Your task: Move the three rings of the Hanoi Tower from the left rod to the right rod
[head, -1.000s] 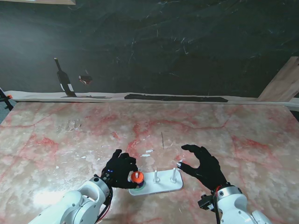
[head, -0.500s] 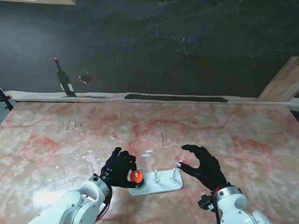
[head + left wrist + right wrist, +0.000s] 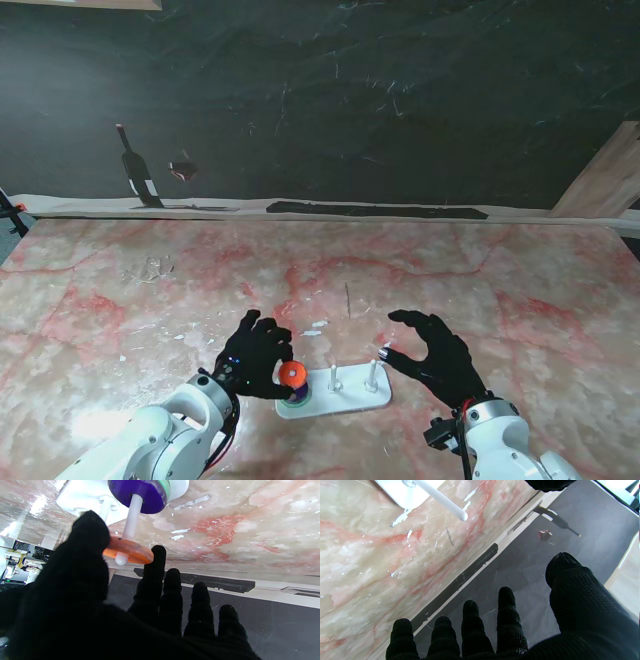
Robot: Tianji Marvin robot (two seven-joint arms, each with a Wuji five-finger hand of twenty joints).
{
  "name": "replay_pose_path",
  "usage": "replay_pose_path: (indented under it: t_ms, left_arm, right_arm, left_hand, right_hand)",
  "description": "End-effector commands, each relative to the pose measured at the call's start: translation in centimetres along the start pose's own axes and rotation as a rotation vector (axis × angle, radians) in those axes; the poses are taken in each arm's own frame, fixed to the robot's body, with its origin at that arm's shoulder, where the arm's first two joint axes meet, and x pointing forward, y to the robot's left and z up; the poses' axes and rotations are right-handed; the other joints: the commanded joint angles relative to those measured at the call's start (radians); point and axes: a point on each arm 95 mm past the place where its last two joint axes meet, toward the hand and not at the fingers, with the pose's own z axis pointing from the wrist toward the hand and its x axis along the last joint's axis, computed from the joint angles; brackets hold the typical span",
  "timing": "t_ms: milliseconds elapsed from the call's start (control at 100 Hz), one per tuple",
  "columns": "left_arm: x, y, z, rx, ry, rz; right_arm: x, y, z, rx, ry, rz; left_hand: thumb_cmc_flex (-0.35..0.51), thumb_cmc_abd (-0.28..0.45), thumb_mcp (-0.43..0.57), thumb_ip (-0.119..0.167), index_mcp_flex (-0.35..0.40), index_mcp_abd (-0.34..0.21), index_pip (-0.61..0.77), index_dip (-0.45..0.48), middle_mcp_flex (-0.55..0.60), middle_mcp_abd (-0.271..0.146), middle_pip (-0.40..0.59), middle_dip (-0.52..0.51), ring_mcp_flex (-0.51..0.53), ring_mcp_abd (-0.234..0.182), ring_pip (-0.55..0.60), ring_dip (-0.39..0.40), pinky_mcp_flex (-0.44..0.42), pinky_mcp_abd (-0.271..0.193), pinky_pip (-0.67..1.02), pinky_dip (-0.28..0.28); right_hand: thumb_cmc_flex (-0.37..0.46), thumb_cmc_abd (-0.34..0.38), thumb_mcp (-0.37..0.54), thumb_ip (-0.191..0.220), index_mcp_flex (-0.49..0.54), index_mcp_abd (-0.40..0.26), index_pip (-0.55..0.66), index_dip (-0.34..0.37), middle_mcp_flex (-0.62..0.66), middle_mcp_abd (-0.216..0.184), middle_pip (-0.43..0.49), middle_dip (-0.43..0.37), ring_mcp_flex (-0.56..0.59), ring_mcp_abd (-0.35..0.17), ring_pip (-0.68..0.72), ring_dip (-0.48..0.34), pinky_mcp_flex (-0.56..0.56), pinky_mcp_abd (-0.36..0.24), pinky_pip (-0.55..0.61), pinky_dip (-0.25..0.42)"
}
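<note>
1. Orange ring (image 3: 128, 551) pinched between thumb and index finger of the left hand (image 3: 255, 357), sitting tilted near the tip of the left rod (image 3: 130, 522), not yet clear of it.
2. Purple ring (image 3: 140, 493) lower on the same rod, with a green ring (image 3: 167, 486) showing under it, both resting on the white base (image 3: 350, 400).
3. Right hand (image 3: 435, 355) spread and holding nothing, hovering just beside the right rod (image 3: 372, 374), thumb apart from the four fingers.
4. Risk: tilted ring likely to bind on the rod tip if pulled sideways before fully lifted off; probably enough to drag or tip the light base.
5. Risk: grip only at two fingertips on the ring's edge, so a slip seems possible, dropping the ring back down the rod or onto the marble table (image 3: 500, 280).
6. Risk: middle rod (image 3: 333, 377) standing between the left and right rods, in the way of a low carry across; a higher arc looks safer.
7. Right hand close to the target rod, possibly crowding the approach.
8. Around: white flecks (image 3: 318, 325) on the table just beyond the base, a dark backdrop (image 3: 400, 100) with a bottle and wine-glass picture (image 3: 135, 170), well apart from the work.
</note>
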Motion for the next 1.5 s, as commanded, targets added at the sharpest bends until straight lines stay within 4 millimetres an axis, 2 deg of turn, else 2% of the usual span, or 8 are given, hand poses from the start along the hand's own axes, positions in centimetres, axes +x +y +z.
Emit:
replay_pose_path:
  t_ms: [0,440,640,1020,1490]
  left_arm:
    - [0.3,-0.5,-0.2,0.008,0.012,0.003]
    - [0.8,-2.0,-0.5,0.022,0.031,0.012]
    - [1.4,-3.2,0.1,0.042,0.064,0.016]
    - [4.0,-4.3,3.8,0.056,0.178,0.001]
    - [6.7,-3.2,8.5,0.063,0.258,-0.046]
  right_arm:
    - [0.0,-0.2,-0.2,0.007,-0.001,0.006]
    - [-0.1,-0.2,-0.2,0.006,-0.014,0.003]
    - [-0.5,-0.1,-0.2,-0.005,-0.044,-0.001]
    - [-2.1,0.5,-0.7,-0.049,-0.146,-0.017]
    - [-3.7,0.9,-1.1,-0.083,-0.212,0.005]
  left_hand:
    - [0.090,0.060,0.064,0.055,0.038,-0.102,0.122,0.027,-0.004,0.014,0.004,0.005,-0.021,-0.009,-0.002,-0.002,-0.005,-0.010,0.002,0.004]
    - [0.087,0.068,0.058,0.058,0.036,-0.099,0.107,0.025,-0.007,0.015,-0.002,0.002,-0.019,-0.009,-0.006,-0.004,-0.005,-0.009,0.001,0.007]
    - [0.089,0.069,0.055,0.059,0.035,-0.097,0.102,0.027,-0.007,0.015,-0.003,0.002,-0.018,-0.008,-0.006,-0.004,-0.005,-0.009,0.002,0.008]
    - [0.085,0.072,0.054,0.061,0.033,-0.099,0.096,0.029,-0.009,0.014,-0.003,0.002,-0.018,-0.009,-0.006,-0.003,-0.005,-0.009,0.002,0.011]
    - [0.080,0.071,0.062,0.060,0.029,-0.095,0.095,0.030,-0.018,0.015,0.002,0.005,-0.024,-0.009,-0.001,0.000,-0.005,-0.010,-0.001,0.009]
  right_hand:
    - [0.007,-0.016,0.001,0.015,-0.043,0.001,-0.012,-0.009,-0.018,-0.003,0.012,0.010,0.020,0.003,-0.005,0.002,-0.018,-0.010,0.014,-0.005]
    - [0.009,-0.015,0.002,0.015,-0.044,0.001,-0.013,-0.009,-0.018,-0.002,0.012,0.010,0.021,0.002,-0.005,0.002,-0.018,-0.009,0.016,-0.007]
    - [0.016,-0.014,0.001,0.015,-0.048,0.001,-0.014,-0.008,-0.020,-0.003,0.013,0.010,0.021,0.001,-0.005,0.003,-0.018,-0.011,0.018,-0.008]
    - [0.033,-0.005,0.001,0.017,-0.053,-0.003,-0.014,-0.007,-0.025,-0.007,0.013,0.011,0.020,-0.004,-0.005,0.003,-0.020,-0.021,0.011,-0.014]
    - [0.078,0.024,-0.038,0.019,-0.059,-0.004,-0.011,-0.001,-0.033,-0.008,0.019,0.013,0.018,-0.005,-0.004,0.007,-0.018,-0.025,0.000,-0.013]
